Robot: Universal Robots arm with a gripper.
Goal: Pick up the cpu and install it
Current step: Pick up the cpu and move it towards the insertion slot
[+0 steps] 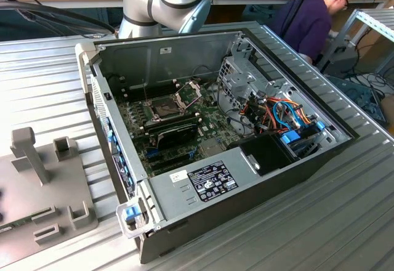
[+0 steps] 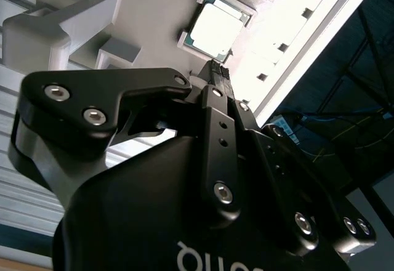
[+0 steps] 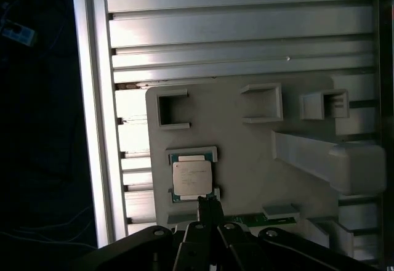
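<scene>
The pincer (image 3: 209, 204) points down at a grey tray (image 3: 246, 160) that lies on the ribbed worktop (image 3: 246, 24). Its two black fingers are pressed together at the tip, so it is closed. Nothing is held between them. In the second wrist view the pincer (image 2: 215, 74) shows as a thin black tip sticking out from its big black body.

The cpu (image 3: 192, 178) lies flat in the tray with its silver top up. It sits inside a small holder with raised corners. In both wrist views the pincer tip is just beside one edge of the cpu. I cannot tell if it touches the cpu.

In the exterior view the case (image 1: 154, 55) lies open in the middle of the worktop. The tray (image 1: 18, 191) sits at 8 o'clock from the case, a little apart from it. The arm (image 1: 163, 0) shows a thick silver joint at 12 o'clock from the case, just behind its back wall, and it goes up out of the picture. Inside the case the dark socket (image 1: 165, 106) is open. Its shiny frame (image 1: 189, 91) is tipped up on the socket's 1 o'clock side. A person (image 1: 308, 18) sits at 2 o'clock from the case, beyond the worktop.
</scene>
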